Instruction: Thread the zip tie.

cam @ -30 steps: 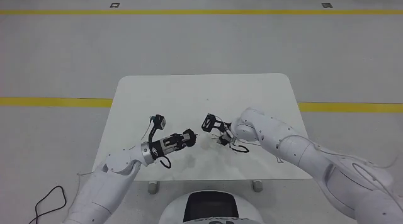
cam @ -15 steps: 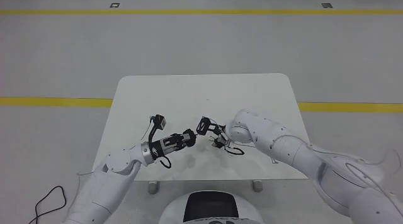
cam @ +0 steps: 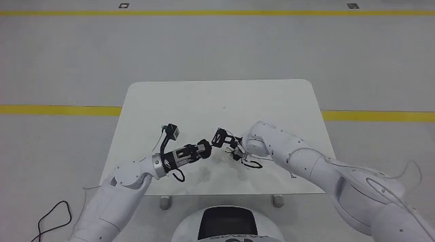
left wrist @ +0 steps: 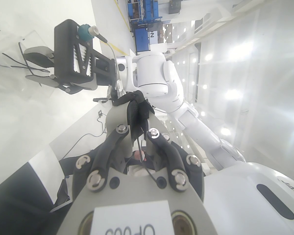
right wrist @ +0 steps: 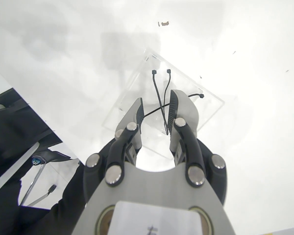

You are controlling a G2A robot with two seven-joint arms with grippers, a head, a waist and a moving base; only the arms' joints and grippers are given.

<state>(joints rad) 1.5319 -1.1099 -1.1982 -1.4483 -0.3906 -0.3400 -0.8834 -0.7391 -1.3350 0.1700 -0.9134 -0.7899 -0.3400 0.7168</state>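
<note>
The right gripper [right wrist: 156,102] hangs with jaws parted over a clear tray [right wrist: 208,105] on the white table [cam: 272,99]. Three loose zip ties [right wrist: 157,91] cross between its fingers. Just beside it, the left gripper [left wrist: 136,108] is clamped on a single zip tie [left wrist: 140,151].

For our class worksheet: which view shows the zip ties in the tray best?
Right wrist view: three zip ties lie crossed in the tray, heads visible. Left wrist view: farther, flatter. Top view: too small to tell.
</note>
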